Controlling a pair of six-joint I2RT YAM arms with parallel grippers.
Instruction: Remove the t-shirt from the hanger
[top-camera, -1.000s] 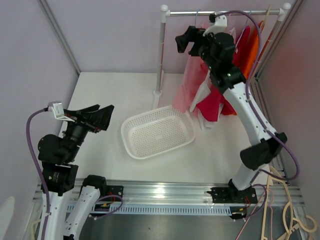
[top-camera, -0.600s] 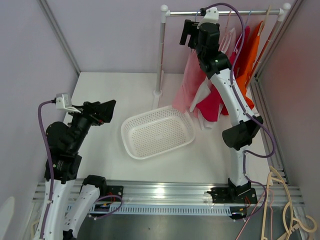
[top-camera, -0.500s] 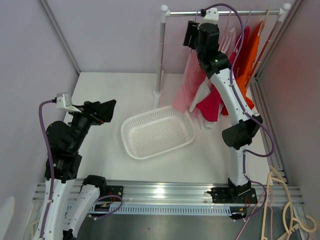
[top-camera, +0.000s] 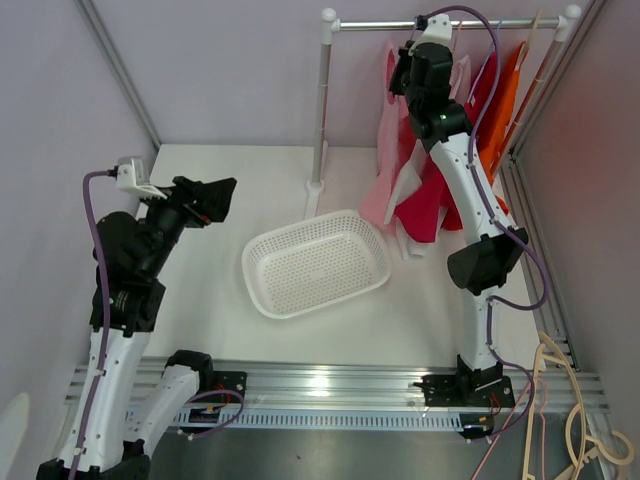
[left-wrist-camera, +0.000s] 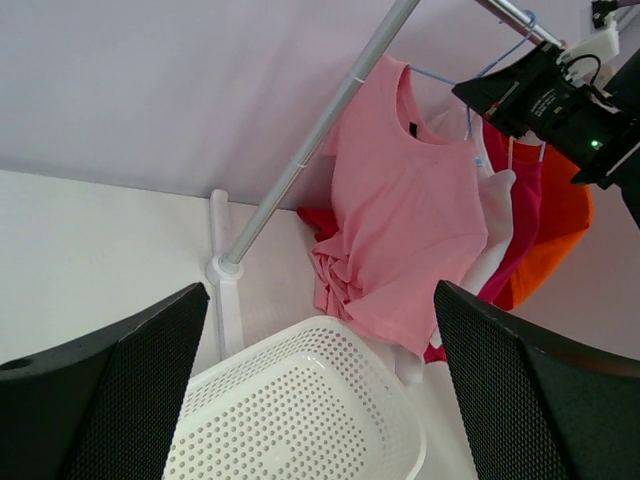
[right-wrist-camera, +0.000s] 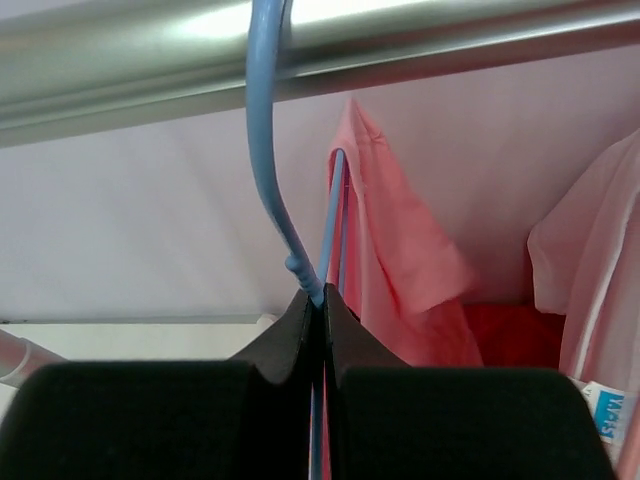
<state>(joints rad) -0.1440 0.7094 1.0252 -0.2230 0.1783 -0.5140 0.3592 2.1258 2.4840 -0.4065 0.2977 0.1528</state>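
The right gripper (right-wrist-camera: 320, 300) is pinched on the blue hanger (right-wrist-camera: 268, 150) below its hook, over the counter's far edge. Lifted crookedly, the hook could catch the rail (right-wrist-camera: 450, 35), or the thin neck could slip.

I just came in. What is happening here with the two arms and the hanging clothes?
The right arm is stretched up to the rail. The right gripper is shut on the neck of the blue hanger, whose hook sits over the rail. The pink t-shirt is still on that hanger. The left gripper is open and holds nothing. It hovers over the table, left of the white basket, facing the rack.
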